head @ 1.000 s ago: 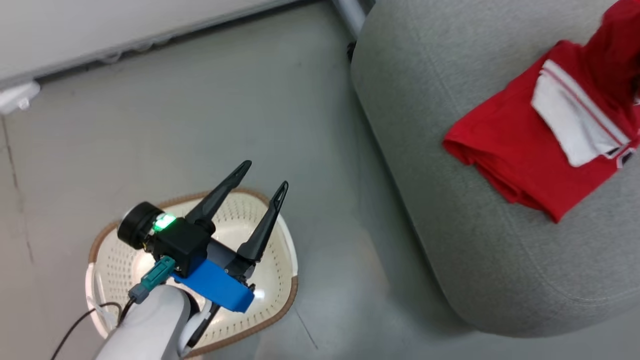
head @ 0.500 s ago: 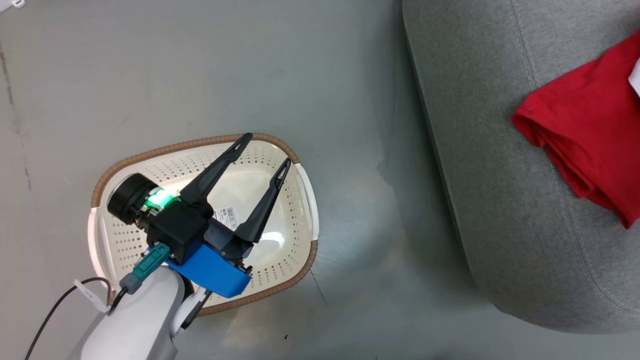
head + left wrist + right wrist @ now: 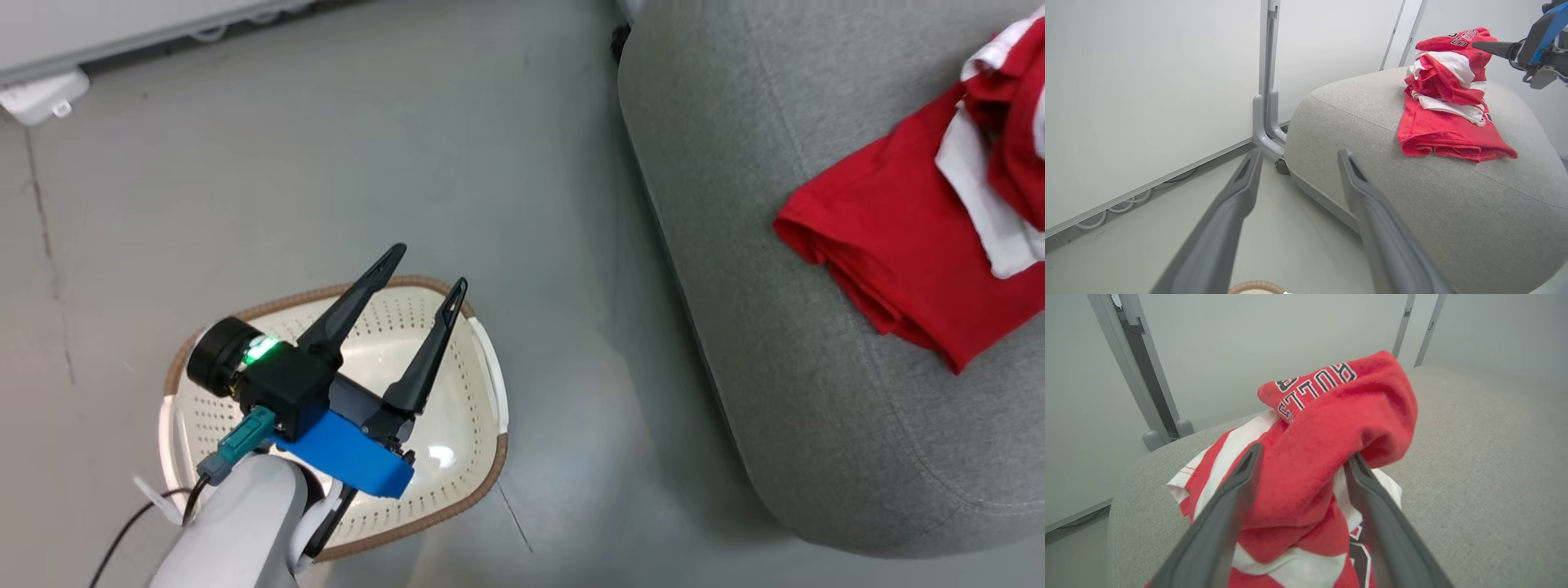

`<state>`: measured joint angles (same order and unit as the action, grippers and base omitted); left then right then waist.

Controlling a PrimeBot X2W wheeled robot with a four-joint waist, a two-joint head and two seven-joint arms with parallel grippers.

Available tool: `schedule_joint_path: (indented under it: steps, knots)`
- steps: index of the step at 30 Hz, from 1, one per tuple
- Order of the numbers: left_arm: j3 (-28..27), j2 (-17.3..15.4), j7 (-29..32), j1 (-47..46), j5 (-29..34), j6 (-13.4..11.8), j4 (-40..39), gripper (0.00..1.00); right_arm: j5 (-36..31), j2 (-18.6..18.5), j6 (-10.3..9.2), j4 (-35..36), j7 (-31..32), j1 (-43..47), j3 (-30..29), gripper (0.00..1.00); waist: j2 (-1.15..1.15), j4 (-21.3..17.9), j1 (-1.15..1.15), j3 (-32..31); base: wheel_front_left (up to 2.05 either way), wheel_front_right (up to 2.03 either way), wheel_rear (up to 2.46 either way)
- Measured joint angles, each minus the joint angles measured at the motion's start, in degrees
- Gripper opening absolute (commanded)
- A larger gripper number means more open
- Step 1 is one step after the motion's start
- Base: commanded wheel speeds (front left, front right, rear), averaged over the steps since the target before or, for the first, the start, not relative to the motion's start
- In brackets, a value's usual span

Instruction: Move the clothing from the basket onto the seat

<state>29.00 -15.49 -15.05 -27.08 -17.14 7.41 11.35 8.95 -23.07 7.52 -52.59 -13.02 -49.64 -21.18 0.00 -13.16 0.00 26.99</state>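
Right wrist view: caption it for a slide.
Right gripper open around a bunched red Bulls garment, piled on the grey sofa.

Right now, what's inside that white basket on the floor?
Only bare perforated plastic shows inside the basket. The left end effector hangs over it, covering part of the bottom, so anything beneath it stays hidden.

Clothing [image 3: 890,237]: soft thin cloth, matt, slightly fuzzy nap (clearest in right wrist view), printed lettering. Seat [image 3: 735,245]: woven fabric upholstery, coarse-ish, matt. Basket [image 3: 469,408]: smooth glossy plastic w/ perforated walls, woven-look rim. Floor [image 3: 408,163]: smooth, faint sheen. Left gripper [image 3: 430,267]: matt dark plastic-looking fingers.
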Motion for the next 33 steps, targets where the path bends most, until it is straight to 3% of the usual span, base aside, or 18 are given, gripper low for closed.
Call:
schedule_joint_path:
  steps: [9, 15, 19, 33]
  knots:
    - [-4.7, 4.0, 0.0, 5.9, -1.3, 0.0, 2.5, 1.0, -2.7, 1.8, 0.0, 5.5, 0.2, 8.4, 6.2, 1.0, 0.0, 0.3, -0.01, -8.8, 0.0, 0.0, 0.0]
    - [-8.2, 6.3, 0.0, 10.2, -1.3, 0.0, 3.1, 1.0, -4.5, 3.4, 0.0, 12.3, 1.5, 16.1, 9.4, 1.0, 0.0, 1.4, -0.01, -13.8, 0.0, 0.0, 0.0]
    - [-11.4, 7.8, 0.0, 14.3, -0.9, 0.0, 3.3, 1.0, -6.0, 5.1, 0.0, 20.7, 4.1, 22.8, 11.8, 1.0, 0.0, 3.2, -0.02, -18.0, 0.0, 0.0, 0.0]
    - [-18.1, 9.3, 0.0, 20.7, -1.2, 0.0, 3.0, 1.0, -6.9, 14.8, 0.0, 39.4, 8.6, 40.7, 15.3, 1.0, 0.0, 10.2, -0.01, -23.4, 0.0, 0.0, 0.0]
